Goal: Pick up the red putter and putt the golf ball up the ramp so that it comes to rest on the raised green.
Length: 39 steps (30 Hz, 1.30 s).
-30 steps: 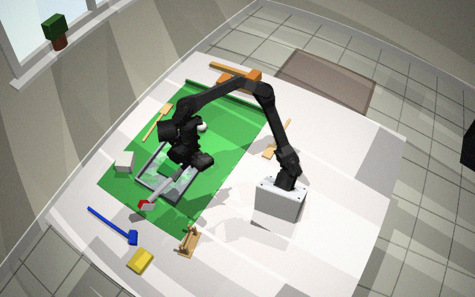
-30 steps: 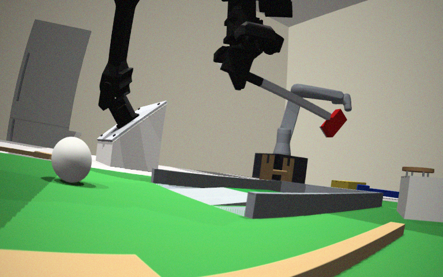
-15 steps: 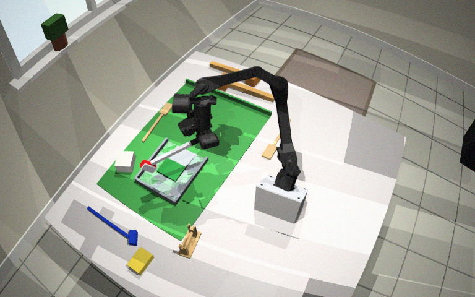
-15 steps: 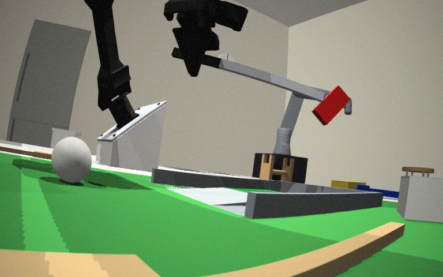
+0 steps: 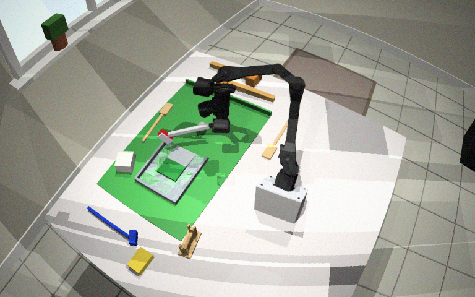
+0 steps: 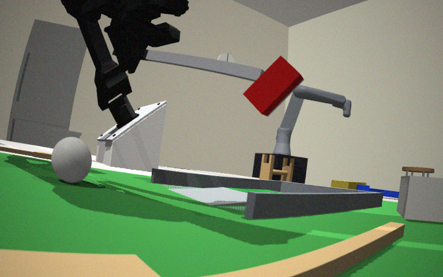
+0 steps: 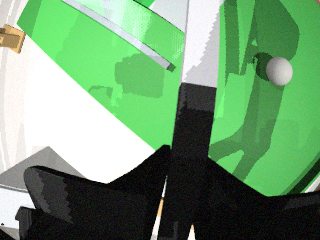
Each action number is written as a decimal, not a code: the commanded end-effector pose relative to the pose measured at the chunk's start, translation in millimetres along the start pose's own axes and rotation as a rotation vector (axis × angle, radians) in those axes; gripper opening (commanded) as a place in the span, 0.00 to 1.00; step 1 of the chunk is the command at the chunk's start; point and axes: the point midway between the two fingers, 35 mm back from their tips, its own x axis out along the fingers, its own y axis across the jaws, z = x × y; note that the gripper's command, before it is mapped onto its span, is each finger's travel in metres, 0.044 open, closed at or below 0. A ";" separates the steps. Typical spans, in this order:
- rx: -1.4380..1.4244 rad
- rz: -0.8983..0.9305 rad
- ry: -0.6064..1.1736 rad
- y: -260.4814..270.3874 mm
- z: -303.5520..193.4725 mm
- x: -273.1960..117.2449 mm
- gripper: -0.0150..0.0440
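My gripper [image 5: 213, 125] [image 6: 138, 60] [image 7: 179, 152] is shut on the dark grip of the putter, above the green mat [image 5: 238, 113] [image 6: 97, 231]. The putter's grey shaft [image 5: 185, 130] [image 6: 202, 65] [image 7: 201, 50] reaches out to its red head [image 5: 162, 133] [image 6: 273, 85], which is in the air. The white golf ball [image 5: 201, 133] [image 6: 71, 159] [image 7: 279, 71] rests on the mat, partly behind the shaft in the top view. The grey ramp [image 5: 179, 156] [image 6: 212, 195] leads to the raised green [image 5: 172, 170] inside a grey-walled frame [image 5: 192, 181] [image 6: 313, 206].
A white block [image 5: 124, 161] [image 6: 423, 199] stands by the frame. A wooden paddle [image 5: 165, 109] lies on the mat, another [image 5: 269, 151] near the arm base. A wooden rack [image 5: 190, 241] [image 6: 266, 166] [image 7: 12, 39], blue mallet [image 5: 132, 237] and yellow block [image 5: 140, 260] are at the near end.
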 end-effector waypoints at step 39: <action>0.543 -0.127 0.024 -75.7 -127.8 36.3 0.25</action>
